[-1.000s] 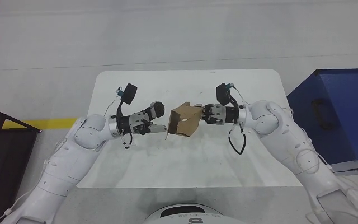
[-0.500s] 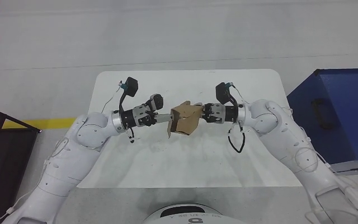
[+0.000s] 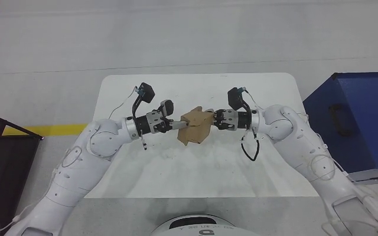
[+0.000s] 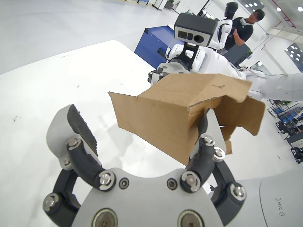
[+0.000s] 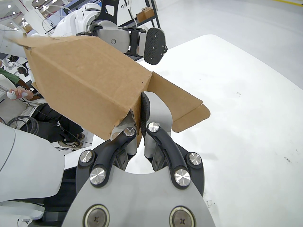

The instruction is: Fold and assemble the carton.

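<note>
The carton (image 3: 195,125) is held above the table (image 3: 248,171), pinched at one wall by the right gripper (image 5: 139,106). Directly opposite, the left gripper (image 4: 142,121) is spread wide, one finger set against the carton's open end.

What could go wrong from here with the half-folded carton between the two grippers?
1. The right gripper pinches only one thin wall of the carton, so a push from the other side might twist it or pull it loose.
2. The left gripper is open, with one side against the carton's ragged corner. Pressing there may crumple the flap rather than fold it.
</note>
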Controlling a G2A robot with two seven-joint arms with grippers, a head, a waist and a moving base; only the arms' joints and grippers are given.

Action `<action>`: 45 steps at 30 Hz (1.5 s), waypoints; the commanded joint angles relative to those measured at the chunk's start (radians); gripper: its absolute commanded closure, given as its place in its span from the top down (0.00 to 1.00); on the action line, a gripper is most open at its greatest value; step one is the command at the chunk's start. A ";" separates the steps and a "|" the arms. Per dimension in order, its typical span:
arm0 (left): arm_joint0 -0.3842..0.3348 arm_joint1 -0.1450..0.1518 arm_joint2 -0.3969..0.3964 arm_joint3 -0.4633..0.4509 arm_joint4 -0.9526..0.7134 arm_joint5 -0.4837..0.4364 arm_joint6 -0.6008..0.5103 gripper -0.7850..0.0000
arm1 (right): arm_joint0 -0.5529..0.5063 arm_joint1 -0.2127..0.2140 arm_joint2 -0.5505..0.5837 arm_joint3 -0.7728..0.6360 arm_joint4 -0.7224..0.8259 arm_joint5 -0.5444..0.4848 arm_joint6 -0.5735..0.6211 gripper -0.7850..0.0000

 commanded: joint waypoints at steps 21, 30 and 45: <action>0.119 0.014 -0.071 -0.037 0.010 -0.125 0.023 1.00 | -0.007 -0.001 0.010 0.012 0.014 -0.015 0.001 0.00; 0.151 0.022 -0.132 -0.077 0.049 -0.095 0.047 1.00 | -0.003 -0.004 0.001 0.003 0.013 0.003 0.014 0.00; 0.204 0.024 -0.122 -0.326 0.244 0.176 -0.084 1.00 | 0.008 -0.016 -0.012 -0.004 -0.005 0.066 0.006 0.00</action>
